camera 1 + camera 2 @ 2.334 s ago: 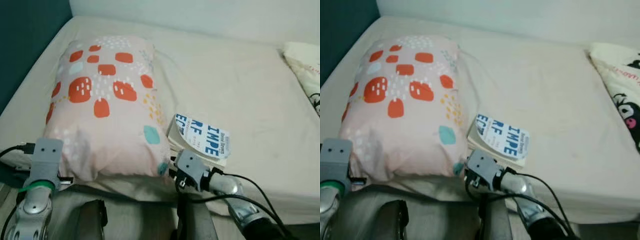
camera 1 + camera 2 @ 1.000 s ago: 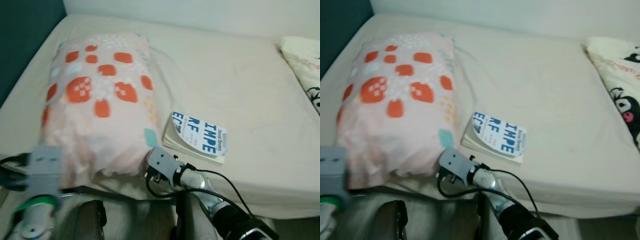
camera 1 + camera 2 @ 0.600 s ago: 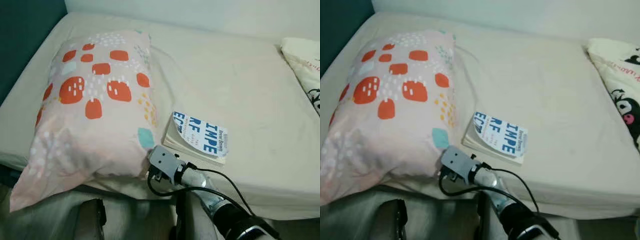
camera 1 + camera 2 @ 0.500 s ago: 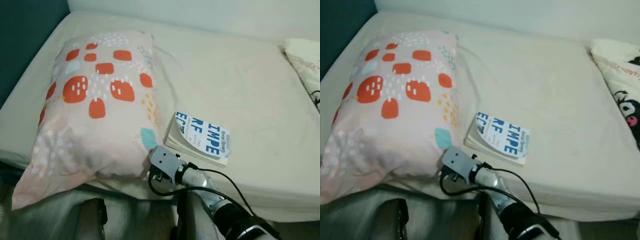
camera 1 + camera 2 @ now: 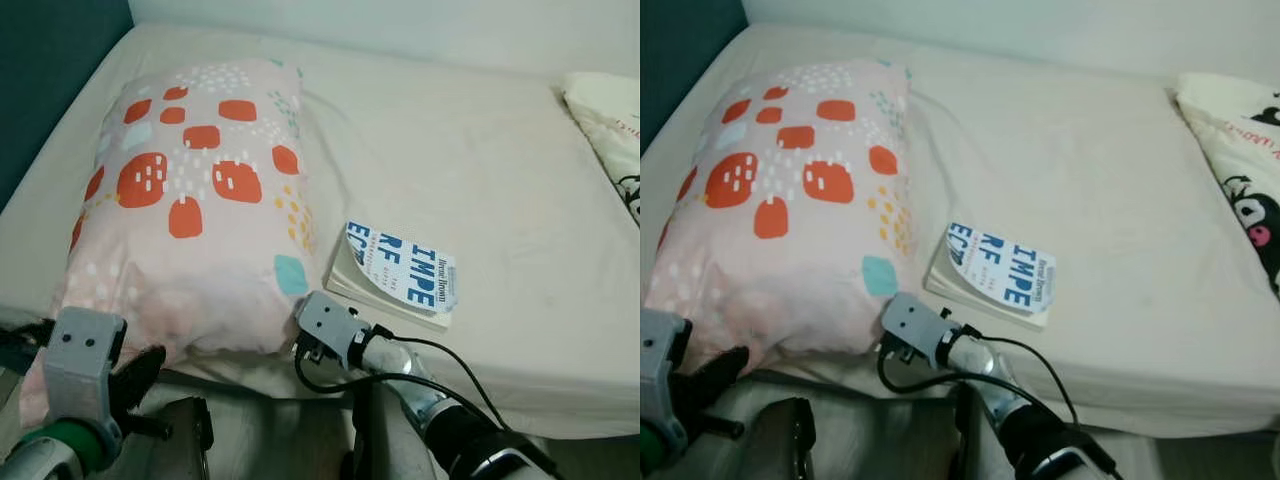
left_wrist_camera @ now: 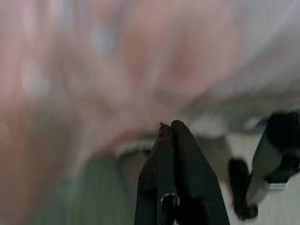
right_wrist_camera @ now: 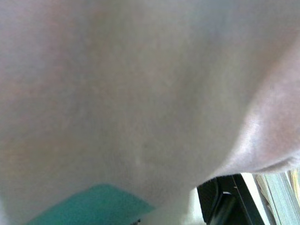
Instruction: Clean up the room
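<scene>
Bed [image 5: 480, 170] with a cream sheet is taking up most of the head view, dark teal wall at 10 o'clock. Pillow [image 5: 195, 200], pink with orange patches, is lying on the bed's left side, its near edge overhanging the bed edge. Book [image 5: 400, 275] is sitting just beside the pillow at its 4 o'clock, blue lettering on a white cover. Second pillow [image 5: 1240, 170] with a cartoon print is lying at 3 o'clock. Left gripper [image 6: 168, 129] is hovering at the pillow's near left corner, jaws pressed together on nothing. Right gripper [image 5: 300, 335] is pushing in under the pillow's near right corner; can't tell its jaw state.
</scene>
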Robot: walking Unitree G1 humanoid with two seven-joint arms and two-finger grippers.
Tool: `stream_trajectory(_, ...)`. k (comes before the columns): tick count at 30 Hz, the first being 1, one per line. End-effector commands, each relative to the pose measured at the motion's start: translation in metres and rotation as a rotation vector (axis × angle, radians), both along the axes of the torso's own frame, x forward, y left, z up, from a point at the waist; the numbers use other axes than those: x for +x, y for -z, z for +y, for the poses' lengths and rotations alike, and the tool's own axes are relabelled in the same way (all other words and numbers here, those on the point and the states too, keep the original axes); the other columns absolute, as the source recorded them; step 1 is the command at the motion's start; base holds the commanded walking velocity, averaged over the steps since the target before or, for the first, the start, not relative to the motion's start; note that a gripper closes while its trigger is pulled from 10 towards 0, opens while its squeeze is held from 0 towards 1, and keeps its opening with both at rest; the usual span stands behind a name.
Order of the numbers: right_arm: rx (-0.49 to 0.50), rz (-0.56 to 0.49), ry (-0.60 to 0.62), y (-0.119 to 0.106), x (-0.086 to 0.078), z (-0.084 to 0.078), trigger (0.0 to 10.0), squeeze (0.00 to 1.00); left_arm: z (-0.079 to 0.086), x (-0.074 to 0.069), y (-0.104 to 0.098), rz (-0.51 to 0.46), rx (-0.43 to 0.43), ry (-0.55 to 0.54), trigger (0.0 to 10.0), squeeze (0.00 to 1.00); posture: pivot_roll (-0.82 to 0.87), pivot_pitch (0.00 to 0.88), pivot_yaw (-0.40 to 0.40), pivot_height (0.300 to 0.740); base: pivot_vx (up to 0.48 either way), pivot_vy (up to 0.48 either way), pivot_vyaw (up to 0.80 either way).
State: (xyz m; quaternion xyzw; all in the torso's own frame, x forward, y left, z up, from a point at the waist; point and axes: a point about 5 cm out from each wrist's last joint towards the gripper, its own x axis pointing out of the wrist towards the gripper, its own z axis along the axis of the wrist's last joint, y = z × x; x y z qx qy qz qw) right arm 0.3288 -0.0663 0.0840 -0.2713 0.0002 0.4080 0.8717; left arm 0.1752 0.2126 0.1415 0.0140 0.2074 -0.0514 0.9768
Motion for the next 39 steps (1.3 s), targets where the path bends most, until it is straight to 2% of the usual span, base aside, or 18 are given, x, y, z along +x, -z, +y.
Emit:
stream_trajectory(1,-0.007,0.001,-0.003,0.002,-0.001,0.0,10.0,0.0,0.015,0.0,0.016,0.061,0.06,-0.102,10.0,0.0,0.17,0.2,-0.021,0.546,0.0,0.0,0.0)
stream_trajectory(2,0.001,-0.008,-0.01,0.0,0.0,0.003,10.0,0.0,0.028,0.008,0.023,0.062,0.085,-0.179,10.0,0.0,0.16,0.202,-0.029,0.546,0.0,0.0,0.0)
stream_trajectory(6,0.01,-0.019,-0.019,-0.003,0.0,0.005,10.0,0.0,0.042,0.015,0.028,0.067,0.086,-0.245,10.0,0.0,0.16,0.202,-0.029,0.546,0.0,0.0,0.0)
stream_trajectory(7,0.035,-0.033,-0.042,-0.01,0.0,0.011,10.0,0.0,0.058,0.03,0.029,0.028,0.132,-0.296,10.0,0.0,0.16,0.205,-0.042,0.546,0.0,0.0,0.0)
stream_trajectory(8,0.035,-0.033,-0.042,-0.01,0.0,0.011,10.0,0.0,0.058,0.03,0.029,0.028,0.132,-0.296,10.0,0.0,0.16,0.205,-0.042,0.546,0.0,0.0,0.0)
stream_trajectory(9,0.057,-0.045,-0.067,-0.015,0.0,0.016,10.0,0.0,0.071,0.043,0.026,-0.006,0.166,-0.337,10.0,0.0,0.15,0.208,-0.05,0.546,0.0,0.0,0.0)
stream_trajectory(11,0.1,-0.073,-0.142,-0.029,-0.002,0.028,10.0,0.0,0.105,0.071,0.01,-0.105,0.237,-0.441,10.0,0.0,0.13,0.21,-0.059,0.546,0.0,0.0,0.0)
stream_trajectory(12,0.1,-0.073,-0.142,-0.029,-0.002,0.028,10.0,0.0,0.105,0.071,0.01,-0.105,0.237,-0.441,10.0,0.0,0.13,0.21,-0.059,0.546,0.0,0.0,0.0)
stream_trajectory(14,0.121,-0.057,-0.244,-0.035,-0.01,0.038,10.0,0.0,0.125,0.092,-0.012,-0.201,0.271,-0.483,10.0,0.0,0.12,0.213,-0.061,0.546,0.0,0.0,0.0)
stream_trajectory(17,0.122,-0.044,-0.287,-0.036,-0.015,0.042,10.0,0.0,0.129,0.098,-0.019,-0.229,0.277,-0.488,10.0,0.0,0.12,0.213,-0.061,0.546,0.0,0.0,0.0)
stream_trajectory(20,0.147,-0.005,-0.439,-0.034,-0.038,0.069,10.0,0.0,0.15,0.122,-0.049,-0.305,0.363,-0.528,10.0,0.0,0.11,0.216,-0.058,0.546,0.0,0.0,0.0)
stream_trajectory(23,0.155,-0.007,-0.465,-0.034,-0.043,0.078,10.0,0.0,0.153,0.127,-0.056,-0.318,0.381,-0.534,10.0,0.0,0.11,0.216,-0.058,0.546,0.0,0.0,0.0)
stream_trajectory(26,0.234,-0.047,-0.429,-0.048,-0.046,0.119,10.0,0.0,0.143,0.15,-0.076,-0.39,0.429,-0.452,10.0,0.0,0.11,0.219,-0.053,0.546,0.0,0.0,0.0)
stream_trajectory(27,0.234,-0.047,-0.429,-0.048,-0.046,0.119,10.0,0.0,0.143,0.15,-0.076,-0.39,0.429,-0.452,10.0,0.0,0.11,0.219,-0.053,0.546,0.0,0.0,0.0)
stream_trajectory(29,0.286,-0.058,-0.376,-0.059,-0.043,0.134,10.0,0.0,0.138,0.159,-0.078,-0.416,0.429,-0.412,10.0,0.0,0.12,0.22,-0.047,0.546,0.0,0.0,0.0)
stream_trajectory(32,0.289,-0.086,-0.263,-0.064,-0.032,0.131,10.0,0.0,0.119,0.163,-0.05,-0.344,0.369,-0.288,10.0,0.0,0.12,0.224,-0.04,0.546,0.0,0.0,0.0)
stream_trajectory(36,0.283,-0.092,-0.231,-0.064,-0.029,0.126,10.0,0.0,0.115,0.161,-0.036,-0.307,0.34,-0.275,10.0,0.0,0.12,0.224,-0.04,0.546,0.0,0.0,0.0)
stream_trajectory(39,0.27,-0.071,-0.052,-0.055,-0.009,0.098,10.0,0.0,0.093,0.137,0.01,-0.196,0.249,-0.202,10.0,0.0,0.11,0.226,-0.035,0.546,0.0,0.0,0.0)
